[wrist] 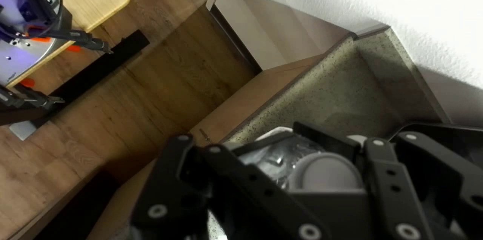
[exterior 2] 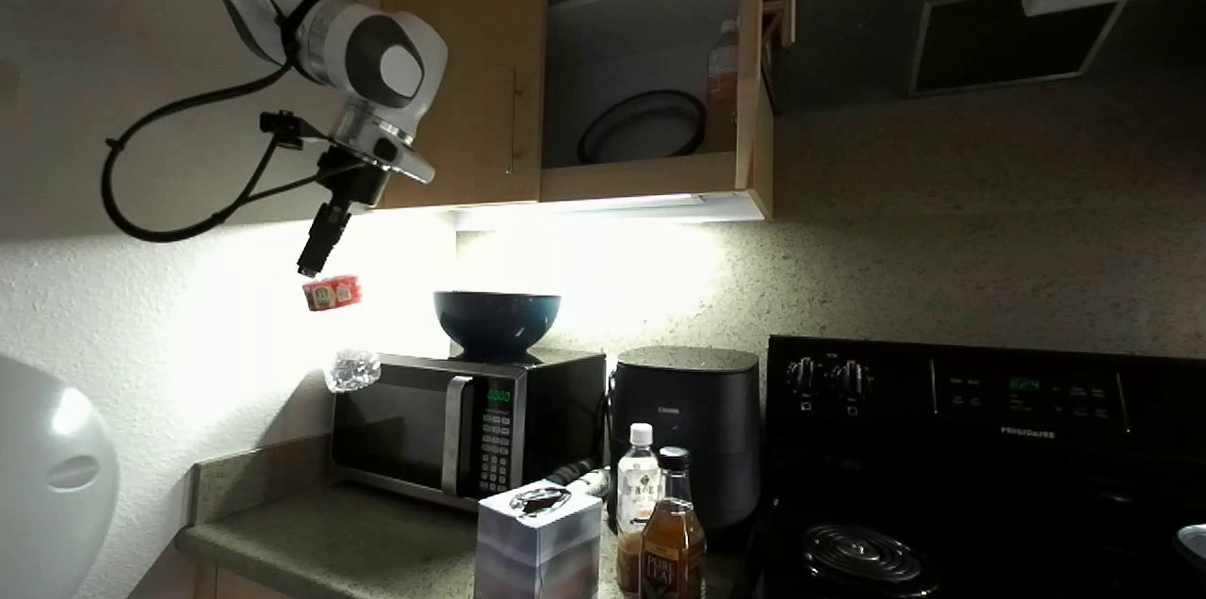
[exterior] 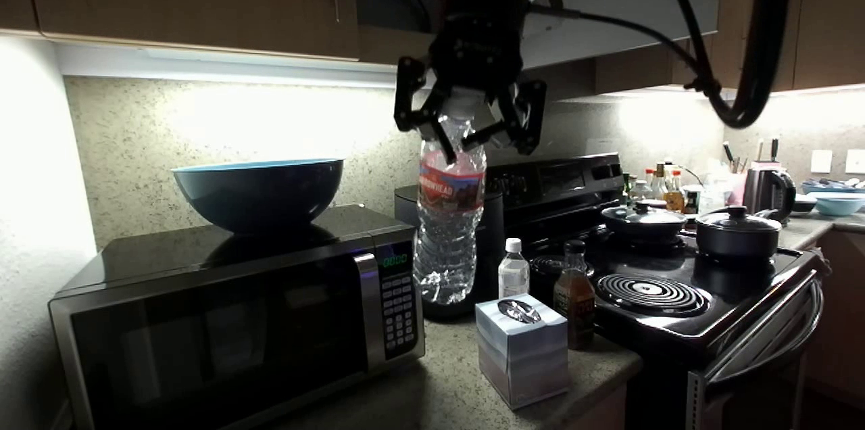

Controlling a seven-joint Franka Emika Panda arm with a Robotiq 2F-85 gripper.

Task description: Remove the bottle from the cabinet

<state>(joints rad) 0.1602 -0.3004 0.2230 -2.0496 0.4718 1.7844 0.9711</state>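
The black two-fingered pincer (exterior: 458,150) is closed around the neck of a large clear plastic bottle with a red label (exterior: 449,213). In both exterior views this bottle hangs slightly tilted in the air; in the wrist view its round grey cap (wrist: 327,172) shows between the fingers (wrist: 381,202). Farther away, the brown wooden wall cabinet with flat doors (exterior 2: 471,62) has one part open; inside, near the side panel (exterior 2: 751,62), a bottle with a reddish-pink label and a pale top (exterior 2: 723,76) stands upright. On the speckled stone surface (exterior: 446,362), toward the corner by the white wall (exterior 2: 254,326), a black-and-steel microwave (exterior: 223,349) carries a dark blue bowl (exterior: 260,197). Near the front corner at the black stove (exterior: 733,295) stands a pale cardboard tissue box (exterior: 524,362), close to a slim brown bottle (exterior: 574,301).
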